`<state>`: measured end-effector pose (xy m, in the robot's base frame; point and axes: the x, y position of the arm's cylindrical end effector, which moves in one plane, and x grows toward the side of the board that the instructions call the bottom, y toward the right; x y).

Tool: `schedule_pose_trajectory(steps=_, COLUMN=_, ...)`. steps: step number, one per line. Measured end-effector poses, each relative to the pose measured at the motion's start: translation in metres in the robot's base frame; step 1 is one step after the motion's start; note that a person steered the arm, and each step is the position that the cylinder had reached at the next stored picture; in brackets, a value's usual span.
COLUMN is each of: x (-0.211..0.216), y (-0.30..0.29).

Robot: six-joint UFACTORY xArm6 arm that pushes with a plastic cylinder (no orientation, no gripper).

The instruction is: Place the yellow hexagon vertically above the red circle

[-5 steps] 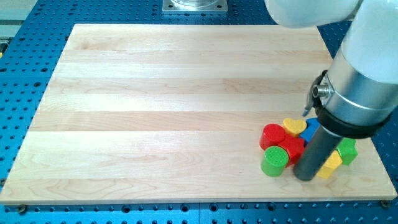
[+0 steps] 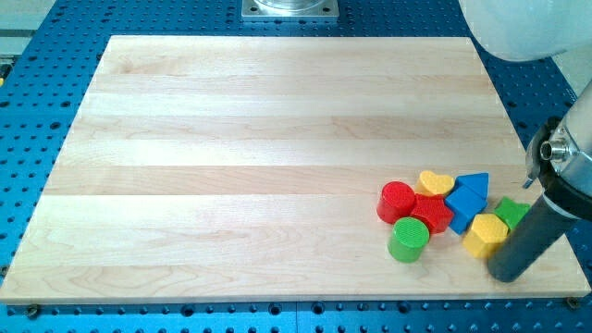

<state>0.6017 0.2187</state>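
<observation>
Colour rundown: pale wood-grain board (image 2: 259, 166) on a blue perforated table (image 2: 37, 55). Blocks are a red circle (image 2: 397, 201), another red block (image 2: 433, 212), a green cylinder (image 2: 408, 240), a yellow heart (image 2: 436, 181), a blue block (image 2: 468, 196), a yellow hexagon (image 2: 484, 234) and a green block (image 2: 511, 212). My tip (image 2: 506, 275) is dark grey, on a silver and white arm (image 2: 566, 162).

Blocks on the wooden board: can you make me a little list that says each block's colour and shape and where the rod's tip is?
red circle: view's left end of the cluster
red block: star
green circle: lowest
yellow heart: top
blue block: middle
yellow hexagon: right of the blue block
green block: partly hidden by the rod
my tip: lower right of the yellow hexagon
</observation>
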Motion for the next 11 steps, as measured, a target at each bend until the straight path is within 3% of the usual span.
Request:
schedule_pose_trajectory(steps=1, x=-0.013, y=-0.002)
schedule_pose_trajectory(steps=2, x=-0.053, y=-0.014)
schedule_pose_trajectory(steps=4, x=-0.076, y=-0.070)
schedule_pose_trajectory(steps=9, x=-0.078, y=-0.041)
schedule_pose_trajectory(steps=11, x=-0.079, y=-0.058)
